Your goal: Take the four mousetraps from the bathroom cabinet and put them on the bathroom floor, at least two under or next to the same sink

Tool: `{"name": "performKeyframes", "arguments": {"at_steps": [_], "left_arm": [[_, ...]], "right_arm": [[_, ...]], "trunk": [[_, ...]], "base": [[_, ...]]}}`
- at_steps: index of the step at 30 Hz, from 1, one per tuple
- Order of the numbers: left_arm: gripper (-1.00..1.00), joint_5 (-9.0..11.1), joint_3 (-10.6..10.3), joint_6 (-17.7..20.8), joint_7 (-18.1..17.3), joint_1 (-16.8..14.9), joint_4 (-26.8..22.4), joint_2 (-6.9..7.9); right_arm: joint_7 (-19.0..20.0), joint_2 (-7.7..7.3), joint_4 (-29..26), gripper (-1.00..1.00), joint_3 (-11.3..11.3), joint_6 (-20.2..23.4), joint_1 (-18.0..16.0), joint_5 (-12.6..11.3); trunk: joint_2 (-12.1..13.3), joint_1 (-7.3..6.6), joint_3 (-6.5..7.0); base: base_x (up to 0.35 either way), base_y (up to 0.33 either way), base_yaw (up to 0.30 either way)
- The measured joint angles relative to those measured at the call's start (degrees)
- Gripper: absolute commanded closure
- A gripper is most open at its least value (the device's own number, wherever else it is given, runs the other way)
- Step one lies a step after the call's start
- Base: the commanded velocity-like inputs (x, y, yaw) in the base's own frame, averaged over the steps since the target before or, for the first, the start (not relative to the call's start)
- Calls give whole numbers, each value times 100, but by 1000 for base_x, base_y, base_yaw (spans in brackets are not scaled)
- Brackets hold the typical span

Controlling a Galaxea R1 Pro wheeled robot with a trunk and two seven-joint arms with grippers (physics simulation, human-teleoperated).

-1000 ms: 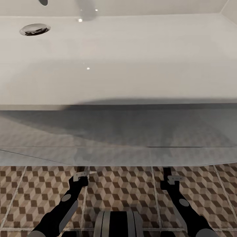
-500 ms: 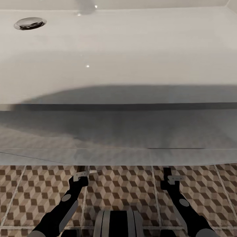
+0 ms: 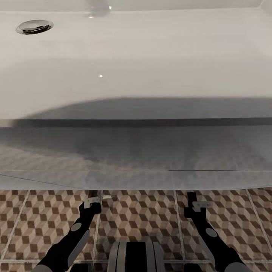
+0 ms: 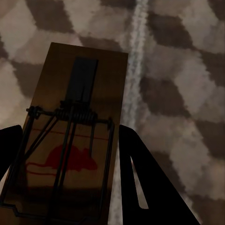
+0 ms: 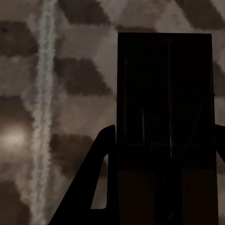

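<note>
While both arms reach low toward the front edge of a glossy white sink point(image 3: 151, 68), two mousetraps are in play, one per gripper. The left gripper point(image 4: 70, 187) pinches a flat tan wooden mousetrap point(image 4: 77, 126) between its black fingers point(image 4: 140, 178): rectangular board, coiled black wire spring, red mouse print. The right gripper point(image 5: 164, 178) clamps a second mousetrap point(image 5: 166, 103), a dark shadowed rectangle whose details are hard to make out. Both boards hang above the bathroom floor point(image 3: 143, 215), matte tiles in a brown, beige and white cube pattern with pale grout lines. One round chrome drain point(image 3: 34, 26) glints in the smooth basin.
</note>
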Motion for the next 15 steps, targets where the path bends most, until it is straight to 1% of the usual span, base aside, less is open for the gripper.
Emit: {"name": "performKeyframes", "arguments": {"at_steps": [15], "left_arm": [[100, 0, 0, 4, 0, 1, 0, 0]], "right_arm": [[-10, 9, 5, 100, 10, -2, 0, 6]], "trunk": [[0, 0, 0]], "base": [[0, 0, 0]]}}
